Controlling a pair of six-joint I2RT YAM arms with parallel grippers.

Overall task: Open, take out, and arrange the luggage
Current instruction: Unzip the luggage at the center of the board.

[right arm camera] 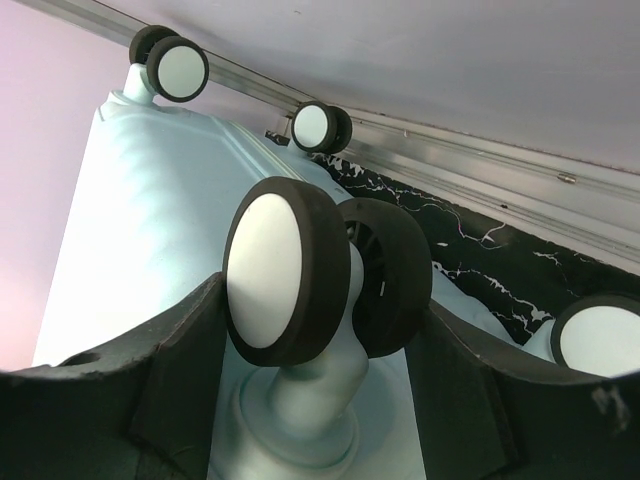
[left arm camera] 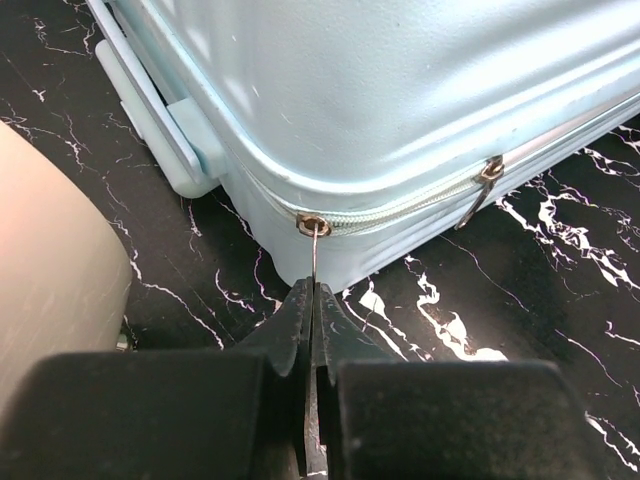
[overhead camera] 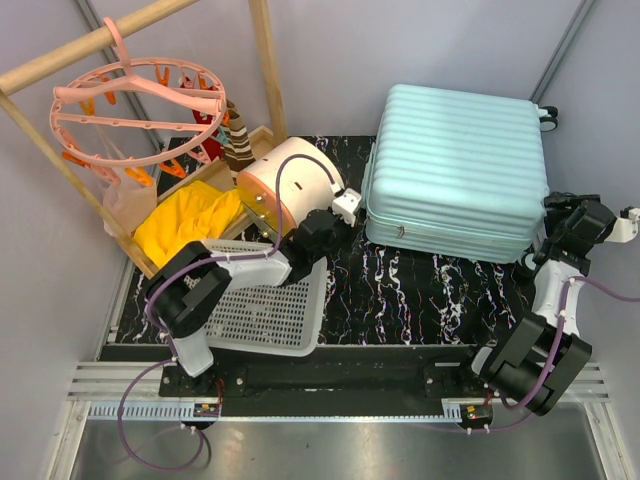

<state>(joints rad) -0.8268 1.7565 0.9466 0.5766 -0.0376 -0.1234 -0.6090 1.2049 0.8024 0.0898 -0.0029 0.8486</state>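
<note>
Mint-blue luggage [left arm camera: 400,100] lies just ahead; my left gripper [left arm camera: 312,300] clenches its zip pull [left arm camera: 314,245], my right gripper [right arm camera: 320,310] clasps a wheel [right arm camera: 280,270].

Likely lab: grey partitions [overhead camera: 330,60], aluminium rail base [overhead camera: 330,410].

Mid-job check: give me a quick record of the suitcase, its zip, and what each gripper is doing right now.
suitcase: closed, lying flat on the table
zip: looks closed along the visible stretch
pull: at the suitcase's near left corner
left gripper: shut on the pull
right gripper: fingers either side of a wheel, apparently gripping it
progress: lid not yet opened
</note>
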